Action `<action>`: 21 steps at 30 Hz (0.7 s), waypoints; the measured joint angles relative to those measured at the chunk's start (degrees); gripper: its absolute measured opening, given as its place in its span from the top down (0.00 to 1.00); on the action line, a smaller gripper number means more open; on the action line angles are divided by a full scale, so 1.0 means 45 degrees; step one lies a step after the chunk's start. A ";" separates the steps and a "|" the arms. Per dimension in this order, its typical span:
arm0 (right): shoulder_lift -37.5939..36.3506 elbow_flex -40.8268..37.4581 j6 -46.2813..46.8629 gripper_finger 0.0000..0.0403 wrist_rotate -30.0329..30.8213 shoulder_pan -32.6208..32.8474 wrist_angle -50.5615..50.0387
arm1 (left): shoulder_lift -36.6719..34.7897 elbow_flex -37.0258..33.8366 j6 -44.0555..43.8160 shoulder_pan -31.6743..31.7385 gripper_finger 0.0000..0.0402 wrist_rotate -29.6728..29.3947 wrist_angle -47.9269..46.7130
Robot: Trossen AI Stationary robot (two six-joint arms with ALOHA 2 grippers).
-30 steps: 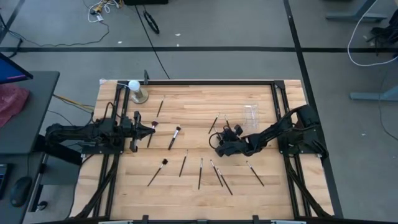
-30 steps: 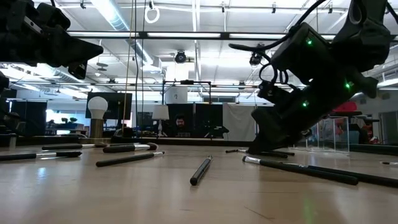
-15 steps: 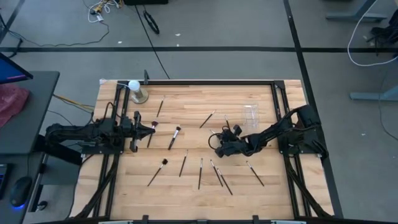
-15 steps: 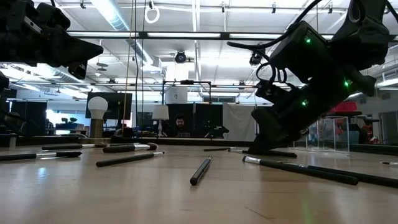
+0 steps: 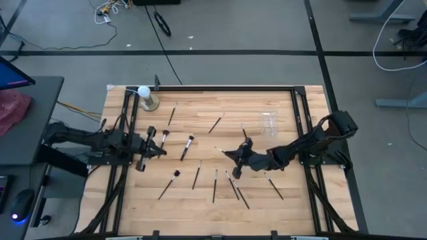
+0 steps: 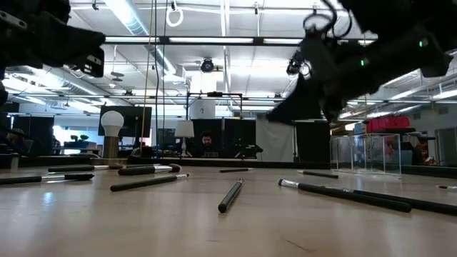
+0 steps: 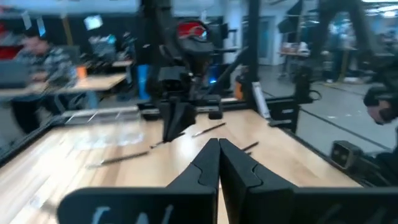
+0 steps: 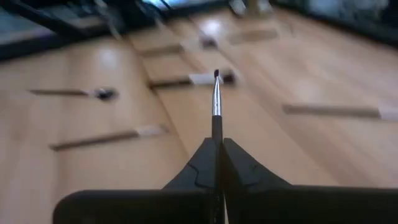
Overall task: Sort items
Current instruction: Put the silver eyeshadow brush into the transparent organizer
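Lifted off the tabletop [image 5: 200, 113] since a second ago, my right hand [image 5: 235, 175] is clamped on a brush [image 8: 216, 102], shaft in line with its fingers; my left hand [image 5: 141, 165] waits, pinched together.

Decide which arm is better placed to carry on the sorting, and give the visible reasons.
Probably the right: the right gripper is shut on a thin brush, lifted over the table's middle. The left gripper is shut, empty, near the left edge.

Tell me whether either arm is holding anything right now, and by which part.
The right end effector pinches a thin dark makeup brush by its handle end, metal ferrule and tip pointing outward. The left end effector is shut on nothing.
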 joint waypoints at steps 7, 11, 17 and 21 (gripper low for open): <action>0.0053 0.0010 -0.3075 0.99 -0.1946 0.0056 0.4129 | 0.4648 0.0000 0.0851 -0.0922 0.96 -0.0772 0.4966; 0.0053 0.0017 -0.4329 0.99 -0.2703 0.0056 0.5885 | 0.7583 0.0015 0.0814 -0.0930 0.85 -0.0806 0.8262; 0.0053 0.0066 -0.5264 0.99 -0.3043 0.0051 0.6715 | 1.1582 0.1772 0.0415 -0.0892 0.61 -0.0899 0.9923; 0.0053 0.0416 -0.5863 0.99 -0.3243 0.0110 0.6719 | 1.4204 0.3789 0.0439 -0.0901 0.52 -0.1057 1.0425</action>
